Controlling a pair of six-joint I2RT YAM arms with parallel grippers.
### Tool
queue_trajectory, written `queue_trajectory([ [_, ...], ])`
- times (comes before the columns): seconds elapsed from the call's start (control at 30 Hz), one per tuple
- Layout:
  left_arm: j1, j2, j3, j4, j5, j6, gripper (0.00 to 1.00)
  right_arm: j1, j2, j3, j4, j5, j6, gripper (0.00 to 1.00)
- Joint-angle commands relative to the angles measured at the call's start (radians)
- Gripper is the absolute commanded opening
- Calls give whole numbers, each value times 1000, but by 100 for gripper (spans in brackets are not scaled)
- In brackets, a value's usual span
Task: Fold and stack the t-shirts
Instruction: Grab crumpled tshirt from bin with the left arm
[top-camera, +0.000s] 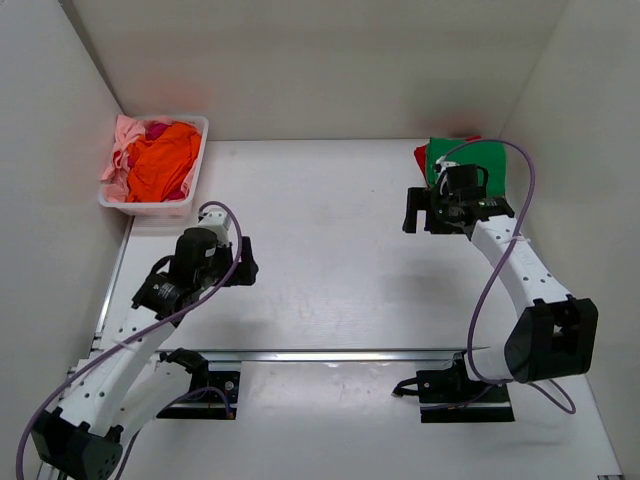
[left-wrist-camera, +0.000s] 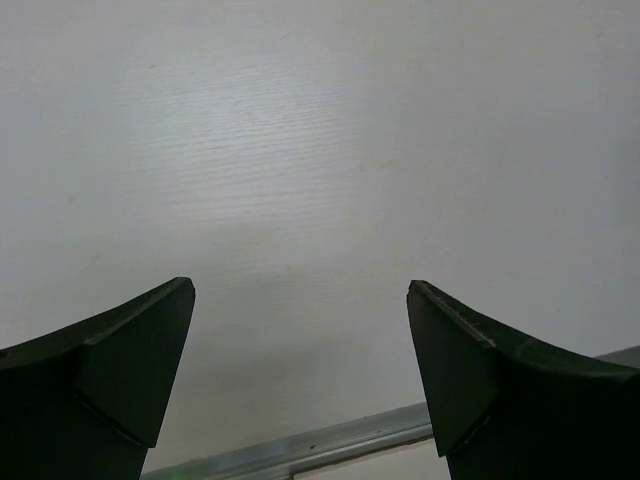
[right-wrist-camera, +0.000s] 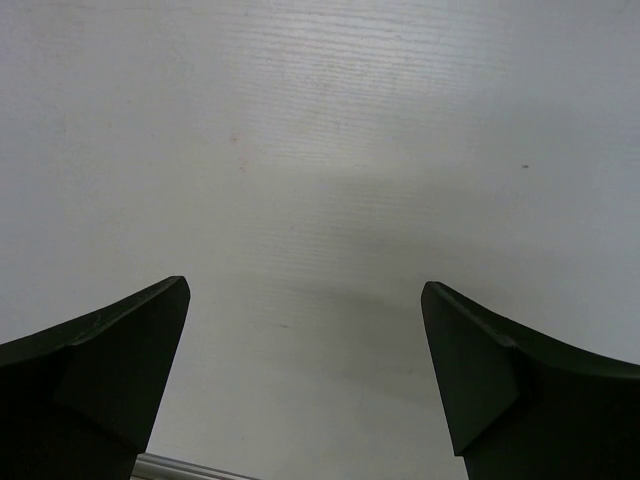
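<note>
A crumpled bright orange t-shirt (top-camera: 165, 160) tops the pile in the white basket (top-camera: 196, 180) at the back left, with light pink (top-camera: 120, 152) and magenta (top-camera: 157, 130) cloth beside it. At the back right a folded green t-shirt (top-camera: 497, 160) lies on a red one (top-camera: 421, 157). My left gripper (top-camera: 245, 262) (left-wrist-camera: 300, 290) is open over bare table, a little in front of the basket. My right gripper (top-camera: 418, 212) (right-wrist-camera: 305, 285) is open too, just left of the green shirt. Neither has anything between its fingers.
White walls enclose the table (top-camera: 320, 240) on the left, back and right. A metal rail (top-camera: 330, 354) (left-wrist-camera: 300, 450) runs across the near part of the table in front of the arm bases. Purple cables loop from both arms.
</note>
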Motion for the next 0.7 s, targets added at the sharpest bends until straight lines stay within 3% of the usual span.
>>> queue_trajectory([
  [0.0,15,14,-40,130,180,72,99,10,29,84,3,-16,-28,99],
  [0.07,-28,26,-64,176,160,67,95,10,49,115,-4,-13,-41,100],
  [0.1,-7,17,-81,187,183,64,86,19,53,124,-12,-12,-41,99],
  [0.13,39,24,-77,186,214,70,63,11,65,128,-8,-10,-47,100],
  [0.17,79,32,-72,173,214,69,46,14,68,133,-6,-9,-42,99],
  [0.2,97,64,-52,166,165,46,37,8,68,132,-4,-12,-41,99],
  [0.23,126,104,-13,132,209,-6,28,1,60,133,-11,-15,-33,99],
  [0.27,192,132,18,114,55,-20,27,2,65,130,-6,-18,-29,99],
  [0.3,281,188,93,117,42,-20,28,-1,54,122,-9,-26,-26,99],
  [0.37,353,294,227,143,-7,-8,39,1,40,107,-8,-21,-25,99],
  [0.43,351,479,433,144,-257,-5,44,-16,21,83,3,-47,-22,99],
  [0.5,372,619,570,164,-342,-2,44,-27,-1,40,14,-62,-9,99],
  [0.57,429,818,781,150,-219,-38,45,-50,-32,11,26,-91,16,99],
  [0.67,504,1012,1024,97,-214,-138,43,-71,-73,-31,26,-115,33,99],
])
